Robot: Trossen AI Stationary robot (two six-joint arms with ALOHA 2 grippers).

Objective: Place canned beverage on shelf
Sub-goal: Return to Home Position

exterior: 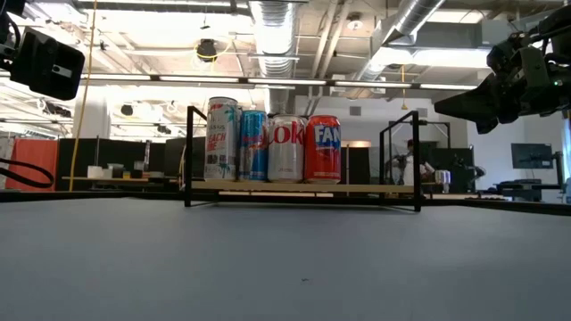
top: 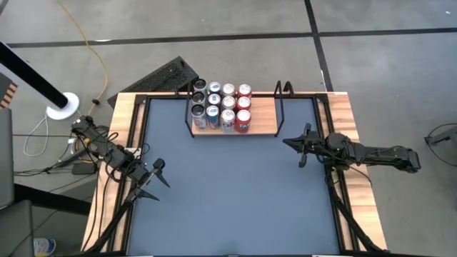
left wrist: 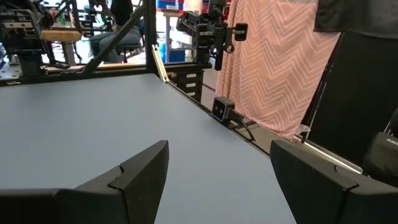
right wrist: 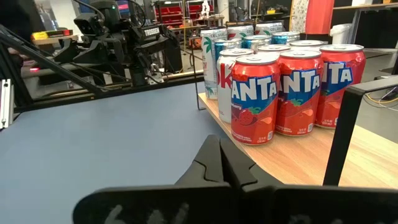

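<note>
**High view:** The shelf (top: 260,118) sits at the upper centre of the frame, on the far edge of the tabletop (top: 235,203). Its long axis runs left to right across the picture. Twelve cans stand upright on it in four columns of three, filling its left part. The red cans (top: 243,107) make up the rightmost column, with bare board to their right. The left gripper (top: 153,180) hangs at lower left with its fingers spread. The right gripper (top: 291,144) is right of centre, just below the shelf's right end, and points left.

**Low view:** The shelf (exterior: 303,188) spans mid-frame, seen broadside, with a black upright at each end. Four cans show side by side, and the front one of the red cans (exterior: 323,149) is at the right of the row.

**Left wrist view:** The left gripper (left wrist: 217,177) is wide open over the bare tabletop and holds nothing.

**Right wrist view:** The right gripper (right wrist: 221,163) has its fingers pressed together and is empty. The three red cans (right wrist: 297,87) stand in a line on the shelf (right wrist: 298,158), close beside silver and blue ones.
</note>
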